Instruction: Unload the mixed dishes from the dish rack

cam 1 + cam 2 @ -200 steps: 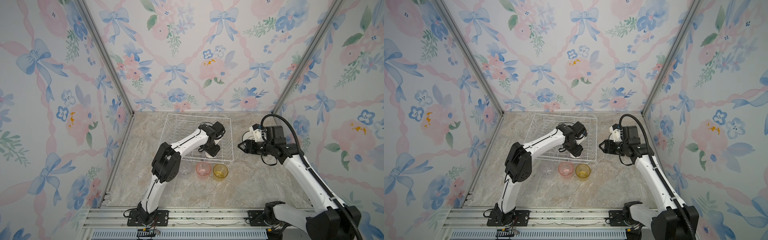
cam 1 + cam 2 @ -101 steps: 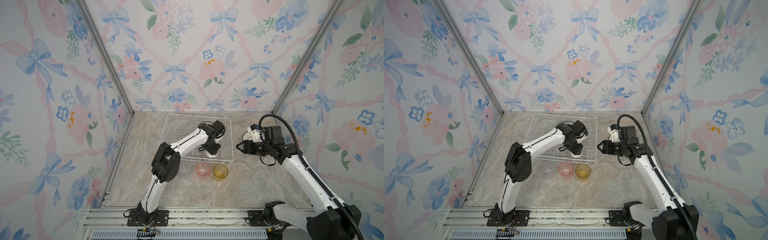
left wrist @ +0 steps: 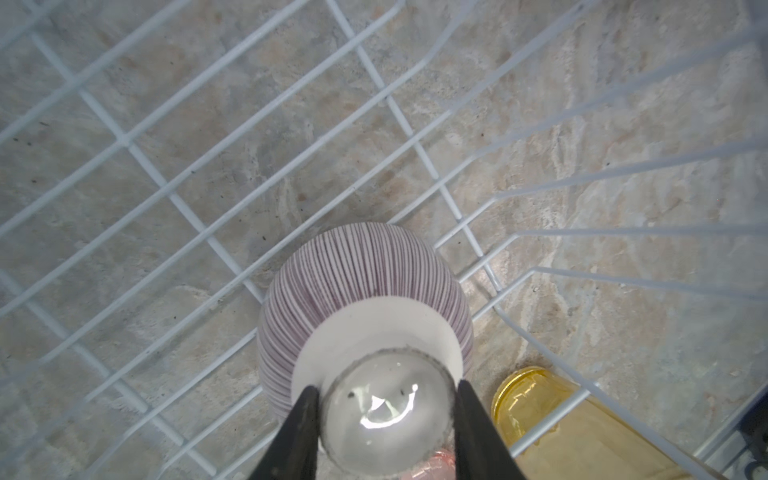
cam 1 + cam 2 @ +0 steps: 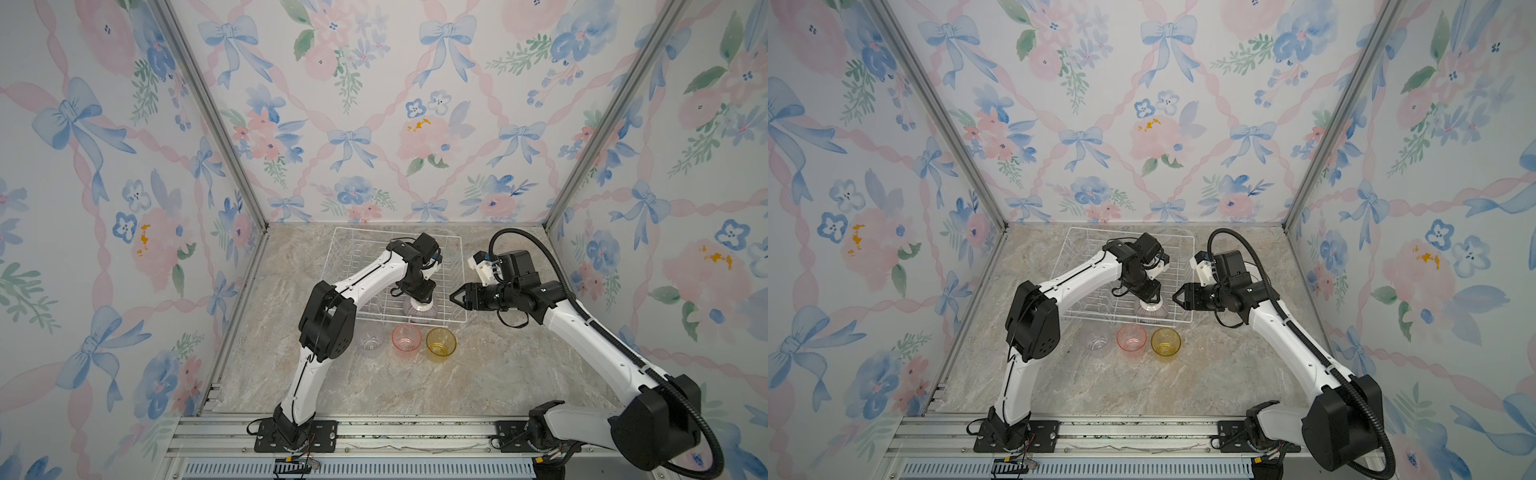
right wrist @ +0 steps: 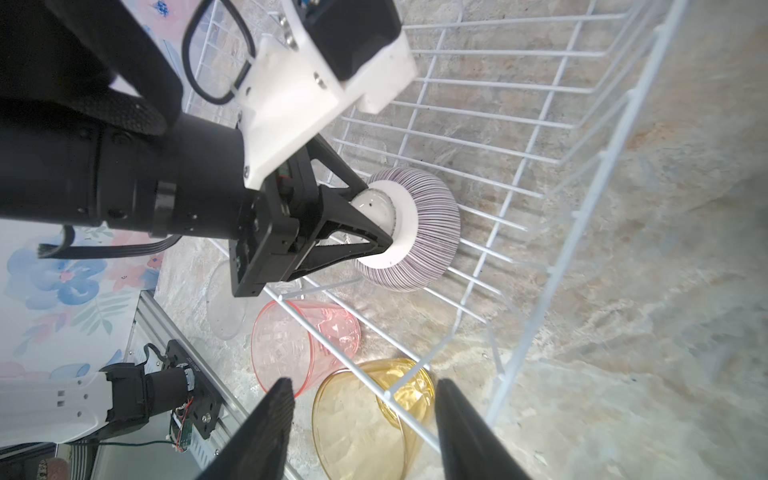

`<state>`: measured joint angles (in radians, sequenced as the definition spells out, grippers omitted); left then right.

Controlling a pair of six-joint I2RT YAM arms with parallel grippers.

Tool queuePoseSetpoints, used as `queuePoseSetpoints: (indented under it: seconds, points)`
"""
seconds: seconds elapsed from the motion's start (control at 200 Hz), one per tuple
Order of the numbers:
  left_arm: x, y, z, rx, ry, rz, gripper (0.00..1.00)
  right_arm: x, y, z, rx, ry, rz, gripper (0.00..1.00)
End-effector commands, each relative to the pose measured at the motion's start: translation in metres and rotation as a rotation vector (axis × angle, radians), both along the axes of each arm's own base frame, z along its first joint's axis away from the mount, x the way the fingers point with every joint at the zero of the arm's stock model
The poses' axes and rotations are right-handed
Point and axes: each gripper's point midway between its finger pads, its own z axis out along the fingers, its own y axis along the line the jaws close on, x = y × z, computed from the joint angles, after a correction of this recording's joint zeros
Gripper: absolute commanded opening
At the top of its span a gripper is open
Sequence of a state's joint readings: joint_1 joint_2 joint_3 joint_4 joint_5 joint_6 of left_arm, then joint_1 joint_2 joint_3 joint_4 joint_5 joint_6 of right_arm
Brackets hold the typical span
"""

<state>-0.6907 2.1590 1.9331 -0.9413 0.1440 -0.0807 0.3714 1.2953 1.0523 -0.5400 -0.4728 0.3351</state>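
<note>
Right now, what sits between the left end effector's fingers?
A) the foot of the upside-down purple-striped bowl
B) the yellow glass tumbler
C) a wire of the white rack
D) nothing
A: the left wrist view shows the left end effector with its fingers against both sides of the foot ring of the small round purple-striped bowl, upside down in the white wire dish rack.

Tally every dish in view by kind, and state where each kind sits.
Bowls: 1, the purple-striped bowl, upside down in the dish rack.
Tumblers: 3, the clear tumbler, pink tumbler and yellow tumbler, upright on the table outside the rack.
Plates: 0 in view.
Total: 4 dishes.
</note>
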Motion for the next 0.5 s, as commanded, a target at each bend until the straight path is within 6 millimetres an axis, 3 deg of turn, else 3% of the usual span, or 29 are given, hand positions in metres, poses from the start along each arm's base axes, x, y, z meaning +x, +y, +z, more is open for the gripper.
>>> queuePoseSetpoints:
  seconds: [0.0, 0.26, 0.495]
  points:
    - [0.004, -0.005, 0.009, -0.071, 0.006, -0.012, 0.36, 0.006, 0.019, 0.011, 0.045, -0.016, 0.029, 0.58]
    - [0.011, 0.002, 0.012, -0.071, -0.014, 0.006, 0.37, 0.01, 0.028, -0.001, 0.028, 0.019, 0.036, 0.57]
    - [0.021, 0.022, 0.027, -0.047, -0.069, 0.075, 0.38, 0.005, 0.026, -0.018, -0.24, 0.024, 0.085, 0.56]
